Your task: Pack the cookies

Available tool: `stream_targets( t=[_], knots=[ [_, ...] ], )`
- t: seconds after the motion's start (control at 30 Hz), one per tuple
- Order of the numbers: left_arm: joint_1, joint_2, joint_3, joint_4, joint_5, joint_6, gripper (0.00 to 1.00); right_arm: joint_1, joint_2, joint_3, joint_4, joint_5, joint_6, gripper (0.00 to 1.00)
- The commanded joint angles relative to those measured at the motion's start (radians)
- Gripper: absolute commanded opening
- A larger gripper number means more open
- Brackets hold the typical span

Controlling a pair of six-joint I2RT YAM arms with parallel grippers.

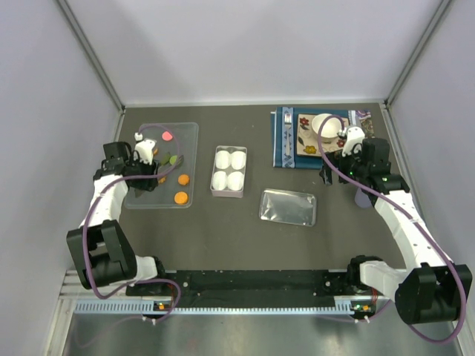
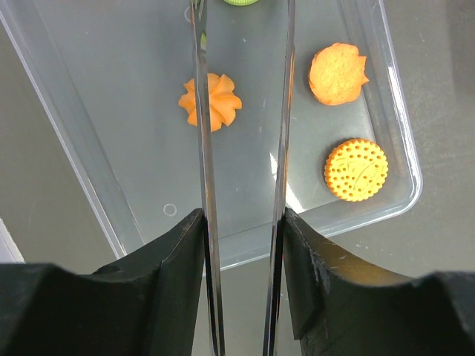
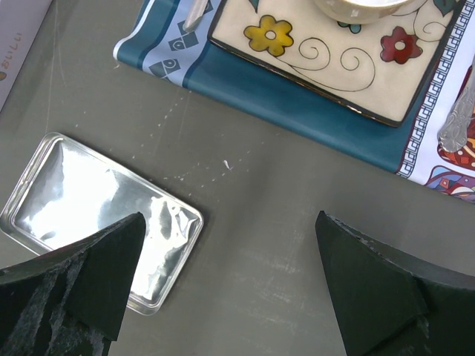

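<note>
Several cookies lie in a clear tray (image 1: 189, 144) at the left: a pink one (image 1: 167, 136), a green one (image 1: 173, 159) and two orange ones (image 1: 184, 179) (image 1: 180, 197). My left gripper (image 1: 148, 159) hangs over the tray, shut on metal tongs (image 2: 204, 148) whose two blades run up between its fingers (image 2: 243, 211). An orange swirl cookie (image 2: 211, 101) lies against the left blade. A flower-shaped one (image 2: 338, 73) and a dotted round one (image 2: 356, 170) lie to the right, and a green cookie (image 2: 241, 2) shows at the top edge. The white four-cup box (image 1: 228, 170) stands mid-table. My right gripper (image 3: 230, 215) is open and holds nothing.
A clear lid (image 1: 289, 206) lies right of the box, also under my right gripper's left finger as the lid (image 3: 89, 200). A blue placemat (image 1: 282, 141) at the back right carries a patterned plate (image 3: 334, 59), a cup (image 1: 324, 124) and a fork (image 3: 456, 119). Walls enclose the table.
</note>
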Motion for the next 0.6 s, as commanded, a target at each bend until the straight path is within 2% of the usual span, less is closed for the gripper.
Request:
stream_targets(
  t=[0.0, 0.57],
  knots=[
    [0.004, 0.013, -0.007, 0.049, 0.018, 0.004, 0.49, 0.013, -0.006, 0.058, 0.019, 0.009, -0.009, 0.99],
    [0.004, 0.029, -0.021, 0.054, -0.002, 0.026, 0.47, 0.013, -0.006, 0.058, 0.019, 0.009, -0.009, 0.99]
  ],
)
